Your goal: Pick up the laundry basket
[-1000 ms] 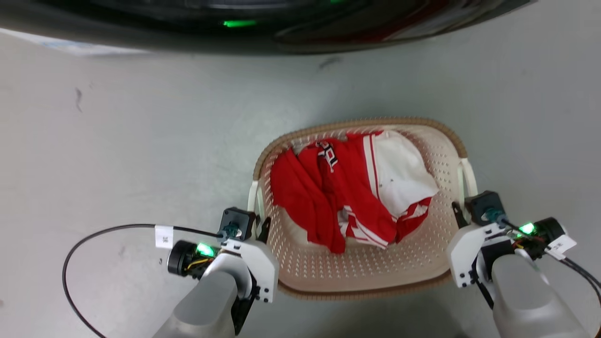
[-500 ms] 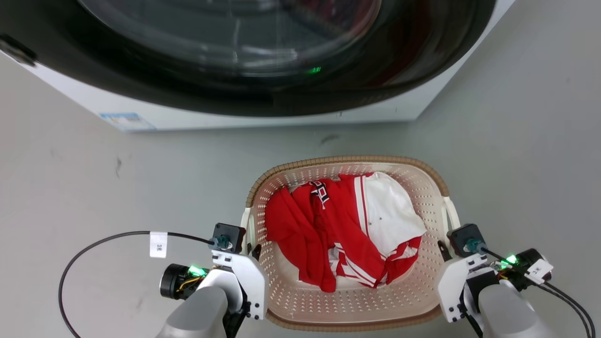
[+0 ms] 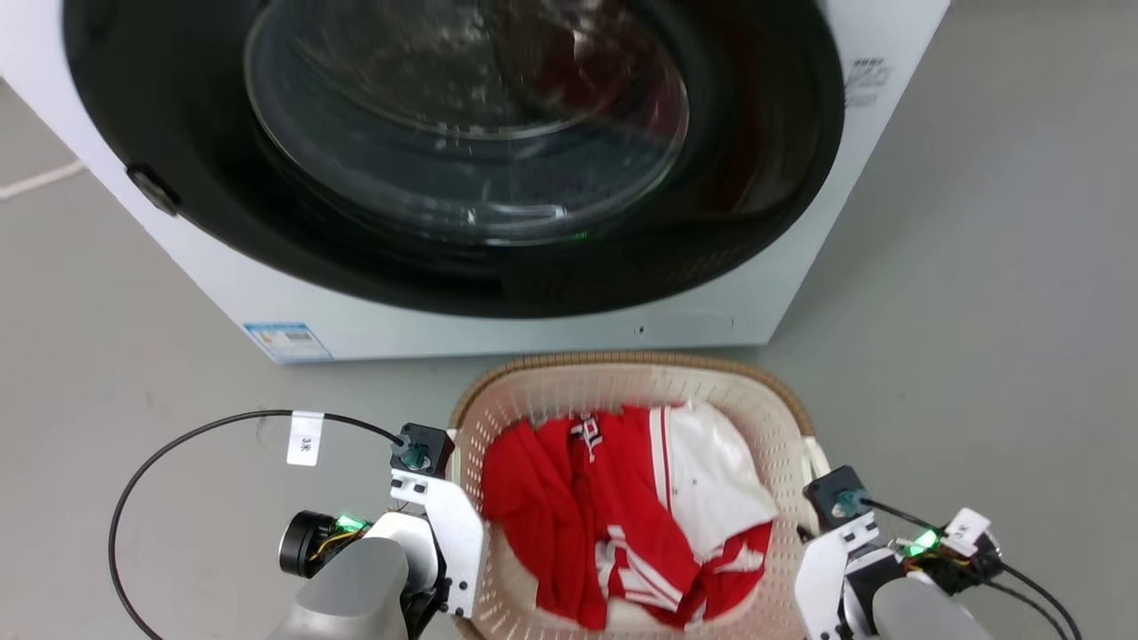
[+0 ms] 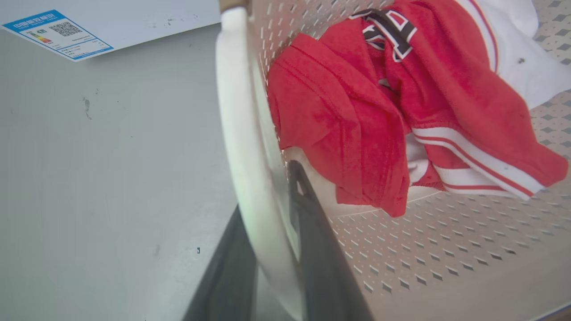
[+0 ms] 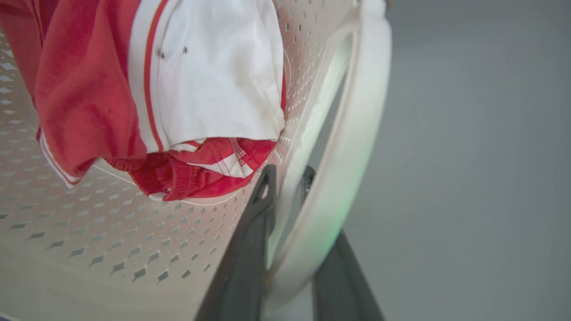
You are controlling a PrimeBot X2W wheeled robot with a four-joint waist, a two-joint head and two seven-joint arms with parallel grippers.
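The laundry basket (image 3: 622, 361) sits at 6 o'clock in the head view, held up off the grey floor (image 3: 978, 267), just in front of the washer (image 3: 462, 338), which fills the frame from 10 to 1 o'clock. A red and white garment (image 3: 613, 498) lies bunched inside the basket.

The left gripper (image 4: 267, 209) is at the basket's 9 o'clock side. Its two dark fingers (image 4: 312, 249) straddle the white left handle (image 4: 236, 111), one on the inner side and one on the outer, and its jaws are pinched against the loop. The right gripper (image 5: 287, 178) is at the basket's 3 o'clock side. One of its fingers lies along the perforated wall and the other passes under the right handle (image 5: 357, 133), so its jaws are clamped there.

A blue-edged label (image 3: 287, 340) is stuck on the washer's lower front at 9 o'clock.
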